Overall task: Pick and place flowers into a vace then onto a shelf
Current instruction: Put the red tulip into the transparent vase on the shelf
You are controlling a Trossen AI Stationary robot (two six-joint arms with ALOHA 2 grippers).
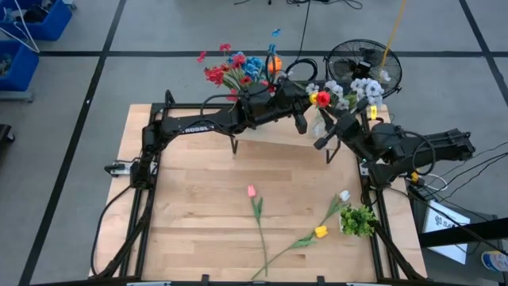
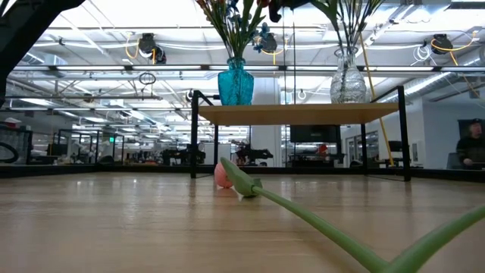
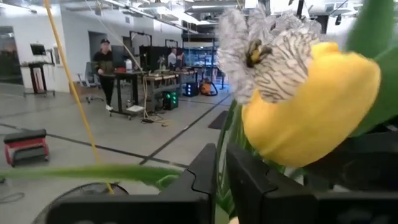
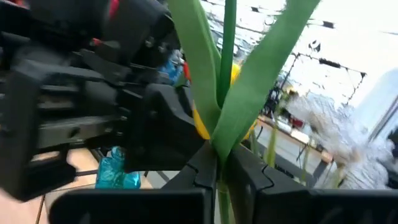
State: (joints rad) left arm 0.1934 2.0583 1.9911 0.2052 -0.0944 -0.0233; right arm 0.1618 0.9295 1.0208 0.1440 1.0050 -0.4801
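A yellow flower (image 3: 311,106) on a green stem is held in the air above the shelf's (image 2: 295,114) right part, next to the clear vase (image 2: 348,82) of white flowers. My left gripper (image 3: 221,180) reaches in from the table's left, its fingers close around the stem right under the blossom. My right gripper (image 4: 219,171) comes from the right and is shut on the same stem lower down, among its leaves. A blue vase (image 2: 236,83) with red and blue flowers stands on the shelf's left part. My left gripper has the flower's stem (image 3: 222,186) in the narrow gap between its two fingers, just below the yellow blossom. The fingers reach in about level from the table's left. The flower is lifted clear. My right gripper pinches the stem and the bases of its long leaves (image 4: 221,158) between its two fingers, below the blossom (image 4: 200,121). The fingers lie across the stem. Leaves and stem rise out of the hold, clear of shelf and table.
On the tabletop near the front lie a pink flower (image 1: 252,191), a yellow one (image 1: 321,231) and a white one (image 1: 344,195), next to a green leafy clump (image 1: 359,219). A floor fan (image 1: 361,67) stands behind the shelf. A person sits in the room at the far right (image 2: 471,148).
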